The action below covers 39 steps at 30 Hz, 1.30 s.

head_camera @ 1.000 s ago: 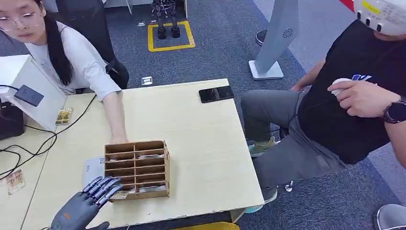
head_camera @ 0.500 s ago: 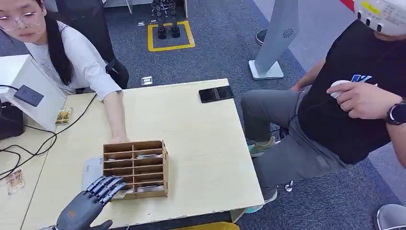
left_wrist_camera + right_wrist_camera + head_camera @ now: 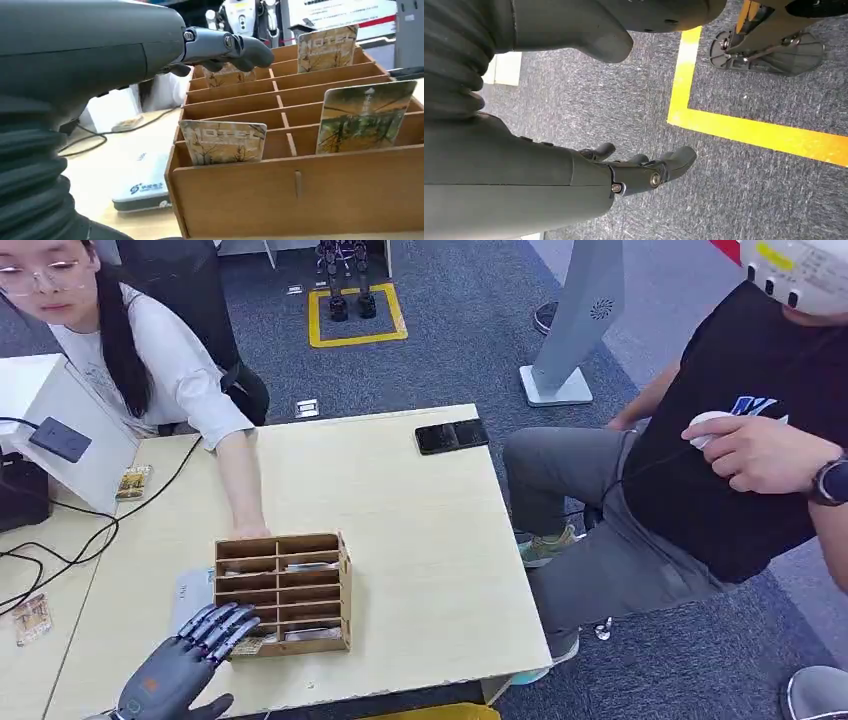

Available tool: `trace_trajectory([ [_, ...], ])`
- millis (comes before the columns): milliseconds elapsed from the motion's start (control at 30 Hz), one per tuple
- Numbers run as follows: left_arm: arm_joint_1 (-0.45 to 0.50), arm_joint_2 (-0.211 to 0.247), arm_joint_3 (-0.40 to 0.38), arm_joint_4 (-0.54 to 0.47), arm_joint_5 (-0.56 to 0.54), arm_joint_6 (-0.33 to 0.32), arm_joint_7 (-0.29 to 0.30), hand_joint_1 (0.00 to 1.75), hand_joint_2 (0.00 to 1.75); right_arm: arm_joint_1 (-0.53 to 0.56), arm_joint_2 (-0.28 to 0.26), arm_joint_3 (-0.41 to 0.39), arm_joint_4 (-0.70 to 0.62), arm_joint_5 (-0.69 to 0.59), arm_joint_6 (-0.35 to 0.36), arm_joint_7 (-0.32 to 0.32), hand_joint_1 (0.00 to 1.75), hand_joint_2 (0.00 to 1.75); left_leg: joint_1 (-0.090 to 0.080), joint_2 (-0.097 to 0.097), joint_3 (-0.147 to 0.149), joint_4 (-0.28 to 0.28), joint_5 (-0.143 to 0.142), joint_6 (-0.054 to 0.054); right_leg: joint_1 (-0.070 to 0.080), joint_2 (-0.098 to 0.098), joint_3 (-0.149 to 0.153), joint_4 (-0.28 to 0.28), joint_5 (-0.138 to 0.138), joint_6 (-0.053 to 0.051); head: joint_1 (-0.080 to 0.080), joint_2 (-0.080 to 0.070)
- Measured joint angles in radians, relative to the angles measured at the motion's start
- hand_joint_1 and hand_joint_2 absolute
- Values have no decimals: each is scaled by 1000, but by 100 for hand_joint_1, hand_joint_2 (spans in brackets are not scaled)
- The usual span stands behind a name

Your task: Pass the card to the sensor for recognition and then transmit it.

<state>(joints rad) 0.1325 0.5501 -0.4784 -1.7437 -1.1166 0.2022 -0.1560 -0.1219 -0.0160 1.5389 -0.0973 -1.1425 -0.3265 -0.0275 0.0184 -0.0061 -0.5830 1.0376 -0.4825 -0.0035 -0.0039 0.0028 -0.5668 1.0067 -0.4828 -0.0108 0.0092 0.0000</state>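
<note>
A black phone (image 3: 452,435) lies near the bench's (image 3: 420,540) far edge; two seated people flank it, and what looks like a white box (image 3: 192,592) sits beside the rack.

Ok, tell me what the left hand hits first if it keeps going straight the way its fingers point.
Most likely the wooden card rack: the left hand points its fingers at the rack's near left corner, where a card stands in the front slot. Depth is unclear, so rack edge or card could come first.
</note>
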Motion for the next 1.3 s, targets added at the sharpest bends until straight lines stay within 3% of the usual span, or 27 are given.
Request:
trace_trajectory([
  [1100,-5,-72,26,37,-78,16,36,0,175,0,0,0,0,1,-3,0,0,175,0,0,0,0,0,0,0,0,0,0,0,0,0,0],
  [1133,-5,-72,26,39,-79,16,36,175,175,0,0,0,0,1,-3,1,0,175,0,0,0,0,0,0,0,0,0,0,0,0,0,0],
  [1300,-5,-72,32,41,-88,19,36,175,175,0,0,0,0,0,-3,0,0,175,0,0,0,0,0,0,0,0,0,0,0,0,0,0],
])
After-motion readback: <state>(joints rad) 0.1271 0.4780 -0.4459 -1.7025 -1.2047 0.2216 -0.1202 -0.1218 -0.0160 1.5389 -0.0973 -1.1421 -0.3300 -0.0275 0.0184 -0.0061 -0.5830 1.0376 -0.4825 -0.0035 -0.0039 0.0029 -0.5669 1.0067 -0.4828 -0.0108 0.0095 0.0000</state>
